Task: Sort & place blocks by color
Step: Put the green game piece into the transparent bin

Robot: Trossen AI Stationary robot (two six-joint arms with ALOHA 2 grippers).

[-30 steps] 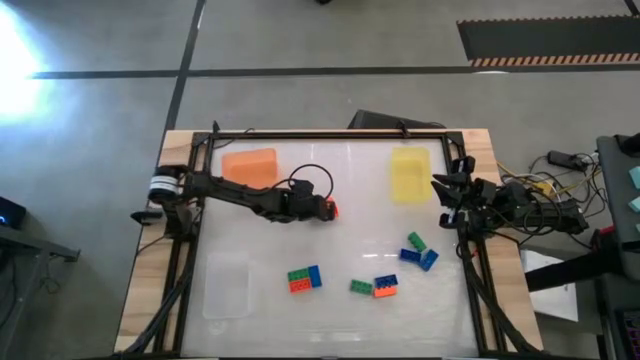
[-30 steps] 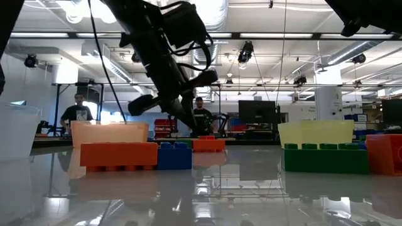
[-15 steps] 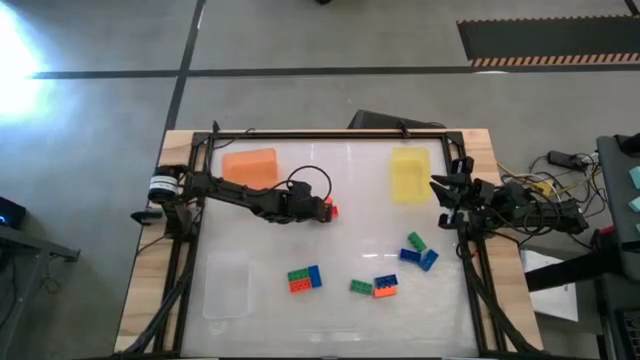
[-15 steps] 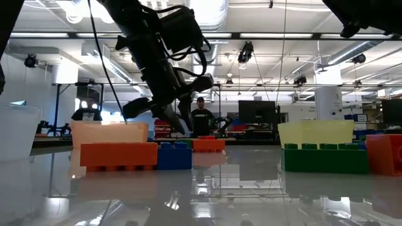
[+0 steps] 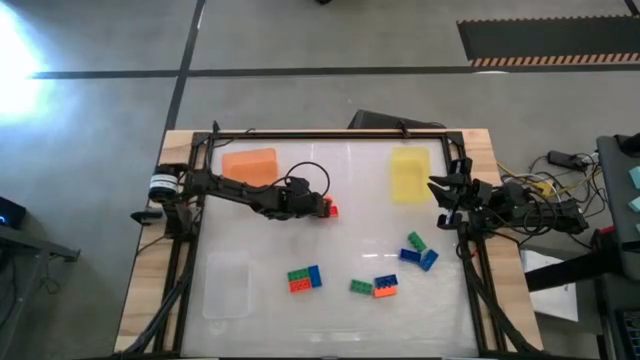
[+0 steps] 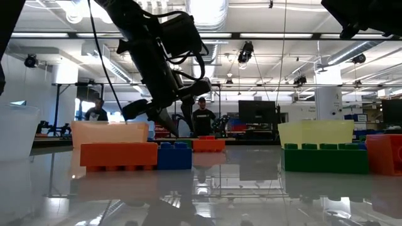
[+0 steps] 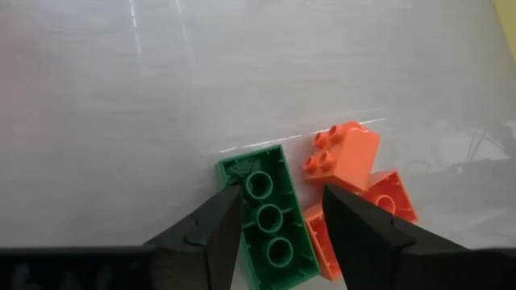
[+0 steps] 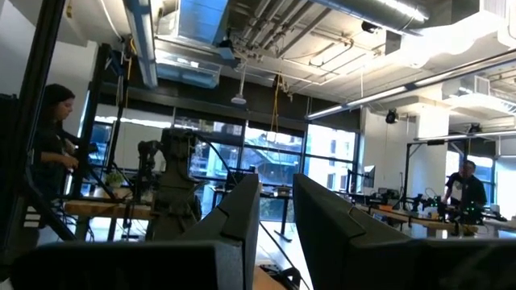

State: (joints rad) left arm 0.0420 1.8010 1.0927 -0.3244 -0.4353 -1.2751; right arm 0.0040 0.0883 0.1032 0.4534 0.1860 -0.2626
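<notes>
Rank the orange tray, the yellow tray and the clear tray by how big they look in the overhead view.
1. clear tray, largest, though its faint edges make this less sure
2. orange tray and yellow tray look about alike; I won't rank them

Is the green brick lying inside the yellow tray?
No, the green brick lies on the bare white table between the left gripper fingers.
</notes>
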